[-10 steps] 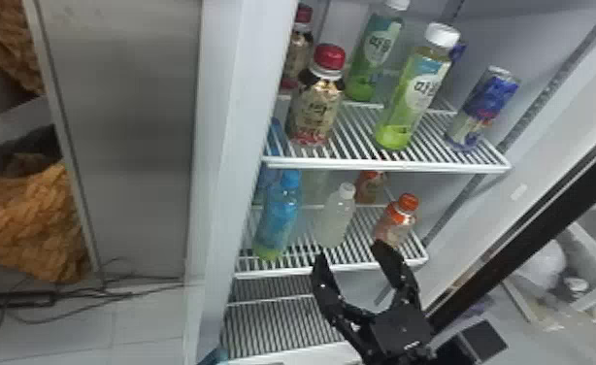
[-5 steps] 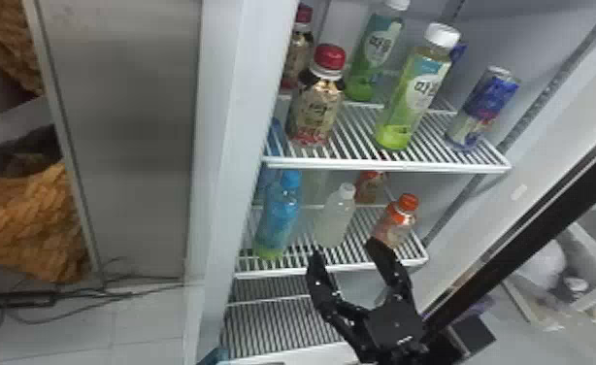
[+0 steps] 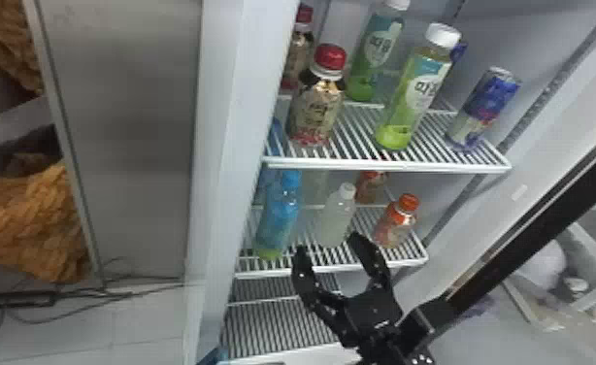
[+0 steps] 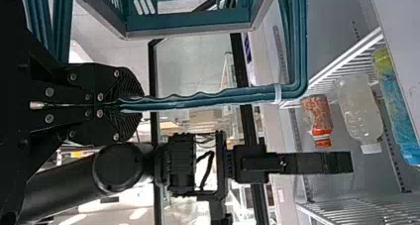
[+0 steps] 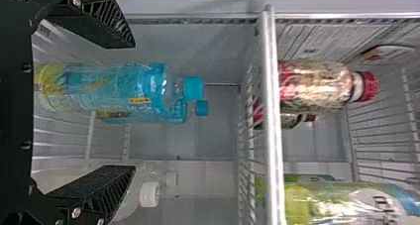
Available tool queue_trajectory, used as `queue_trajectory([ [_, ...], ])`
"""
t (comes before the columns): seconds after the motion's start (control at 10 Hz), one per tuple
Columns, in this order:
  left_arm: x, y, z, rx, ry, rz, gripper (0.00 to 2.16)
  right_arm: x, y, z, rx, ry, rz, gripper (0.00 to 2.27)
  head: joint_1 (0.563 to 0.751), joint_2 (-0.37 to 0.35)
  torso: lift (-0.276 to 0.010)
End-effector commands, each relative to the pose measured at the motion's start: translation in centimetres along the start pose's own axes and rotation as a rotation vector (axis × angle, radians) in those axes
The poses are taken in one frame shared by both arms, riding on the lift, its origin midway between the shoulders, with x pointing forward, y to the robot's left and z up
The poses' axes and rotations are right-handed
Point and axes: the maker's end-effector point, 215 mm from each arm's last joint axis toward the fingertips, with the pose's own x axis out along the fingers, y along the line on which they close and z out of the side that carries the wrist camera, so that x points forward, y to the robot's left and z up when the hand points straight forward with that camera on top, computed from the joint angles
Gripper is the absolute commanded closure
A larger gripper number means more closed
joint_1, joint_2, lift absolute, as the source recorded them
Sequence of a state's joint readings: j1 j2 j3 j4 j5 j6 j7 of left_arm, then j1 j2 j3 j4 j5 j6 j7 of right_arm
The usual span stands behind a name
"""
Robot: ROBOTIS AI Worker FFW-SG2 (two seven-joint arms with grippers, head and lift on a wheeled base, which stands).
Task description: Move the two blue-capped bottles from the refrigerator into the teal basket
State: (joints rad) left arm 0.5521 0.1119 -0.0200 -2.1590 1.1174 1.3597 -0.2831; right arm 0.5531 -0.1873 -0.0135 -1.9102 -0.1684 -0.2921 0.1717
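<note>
"Blue-capped bottles [image 3: 278, 218] are asked about, but what is met first, coming from the near side?"

"The right tool [image 3: 329, 244], at the front of the lower bottle shelf [image 3: 384, 266]. Its fingers are spread wide, and nothing is held between them."

"And the left tool [image 4: 136, 105]?"

"It is closed on the handle [image 4: 198, 101] of the teal basket [image 4: 188, 28], so the basket is held by it in front of the refrigerator."

"What is found in the front row, then?"

"On that lower shelf, one blue-capped bottle is stood upright at the left end, near the side wall. Just to its right a white-capped clear bottle [image 3: 337, 216] is seen, and farther right an orange-capped bottle [image 3: 396, 223]. On the shelf above [image 3: 389, 166], a red-capped bottle [image 3: 315, 107], a green bottle [image 3: 416, 97] and a blue can [image 3: 486, 107] are set from left to right."

"And behind those?"

"The second blue-capped bottle [image 5: 171, 118] is placed behind the first, partly hidden by it. Another orange-labelled bottle [image 3: 371, 188] is glimpsed at the back, though its shape can't fairly be judged beneath the upper shelf. Higher up, another red-capped bottle [image 3: 298, 58] and another green one [image 3: 372, 53] are lined up at the rear."
</note>
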Motion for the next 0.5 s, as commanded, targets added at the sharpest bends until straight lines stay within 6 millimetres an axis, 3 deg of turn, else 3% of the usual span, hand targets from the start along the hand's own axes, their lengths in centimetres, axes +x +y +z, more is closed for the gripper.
queue_trajectory([
  [0.0, 0.0, 0.1, 0.0, 0.0, 0.0, 0.002, 1.16, 0.8, -0.3, -1.0, -0.001, 0.01, 0.001, 0.14, 0.695, -0.35, -0.167],
  [0.4, 0.1, -0.3, 0.3, 0.009, 0.001, -0.007, 1.16, 3.5, -1.1, -2.1, -0.013, -0.002, 0.013, 0.13, 0.695, -0.35, -0.167],
])
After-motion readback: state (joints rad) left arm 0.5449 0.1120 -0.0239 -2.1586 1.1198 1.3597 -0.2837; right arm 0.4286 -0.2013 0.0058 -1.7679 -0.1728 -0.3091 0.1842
